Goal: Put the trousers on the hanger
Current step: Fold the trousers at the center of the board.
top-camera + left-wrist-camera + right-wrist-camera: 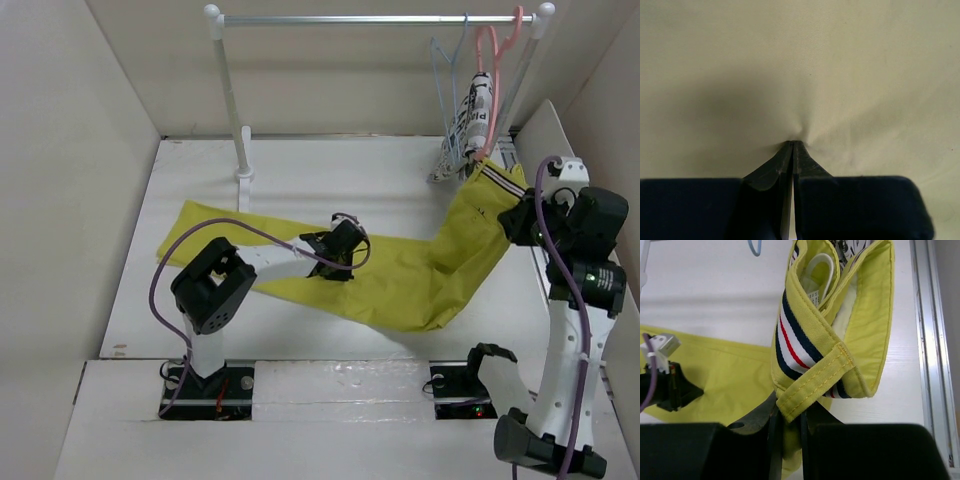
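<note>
A white table (pixel 330 170) fills a pale, plain-walled enclosure, with a lower white strip along the near edge where both arm bases are bolted. At the back stands a white garment rail (pixel 380 18) on a white post (pixel 230 90). The hanger (pixel 445 70), thin and pale blue, hangs from the rail's right end. Just beside it is a pink hanger (pixel 490 45) carrying a black-and-white printed cloth (pixel 470 125). The trousers (pixel 400 280) lie spread across the table, one long leg reaching flat toward the left, near the foot of the post. The waist end is lifted off the surface at the right, close under the printed cloth. The left gripper (pixel 335 245) sits low on the middle of the leg, and the left wrist view shows its jaws pressed together on a small pinch of yellow fabric (pixel 800 65) that puckers at the tips. The right gripper (pixel 515 215) holds the raised end, and in the right wrist view its fingers (pixel 774 440) are clamped on the striped waistband (pixel 805 350), which folds over itself above them. A metal strip (pixel 925 340) runs along the table's right edge.
</note>
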`<state>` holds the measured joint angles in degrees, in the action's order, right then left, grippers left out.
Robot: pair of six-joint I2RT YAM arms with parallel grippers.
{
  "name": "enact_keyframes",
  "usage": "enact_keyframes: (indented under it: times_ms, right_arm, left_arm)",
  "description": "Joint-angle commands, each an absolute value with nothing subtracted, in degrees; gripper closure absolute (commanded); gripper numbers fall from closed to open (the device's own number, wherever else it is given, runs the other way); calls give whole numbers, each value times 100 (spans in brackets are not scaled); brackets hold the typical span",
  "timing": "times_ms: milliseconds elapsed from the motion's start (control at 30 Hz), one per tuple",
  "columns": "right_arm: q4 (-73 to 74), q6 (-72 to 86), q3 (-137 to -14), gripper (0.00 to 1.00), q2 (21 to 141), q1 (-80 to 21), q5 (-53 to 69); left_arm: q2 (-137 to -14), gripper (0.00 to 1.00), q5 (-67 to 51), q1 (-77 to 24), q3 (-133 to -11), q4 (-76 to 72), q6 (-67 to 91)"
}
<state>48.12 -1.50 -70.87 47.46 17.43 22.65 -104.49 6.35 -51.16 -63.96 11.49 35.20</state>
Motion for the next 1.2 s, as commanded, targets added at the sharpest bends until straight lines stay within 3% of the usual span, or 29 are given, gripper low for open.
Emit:
enact_keyframes:
  times_ms: [0,267,467,667,900,1033,1167]
  right_arm:
    - [4772,-26,-8189,100,4755,1573,2083]
    - [4483,272,-9869,100,5317,1573,2575]
    - [4079,457,-9397,100,4905,1293,2707]
    - [3349,765,-9237,100,5062,390,2471]
    - [2716,818,-9220,100,5782,-1269,1569]
    - [2602,624,-9597,100,6494,-2807,301]
    - [2286,571,-9922,100,7267,-3506,-165]
  left_arm:
    - [-10915,100,264,-5457,-6608,1081,3709]
    - [-12022,100,-551,-5977,-8620,1406,3990]
    - [-12446,100,-888,-6179,-9220,1617,4104]
    - [-10620,100,-536,-5521,-7939,1153,4148]
    - [-7853,100,-167,-3782,-6593,1045,4175]
    - [-7138,100,-184,-2578,-6031,1239,4149]
    - [-6733,100,-448,-1453,-5889,1345,3973]
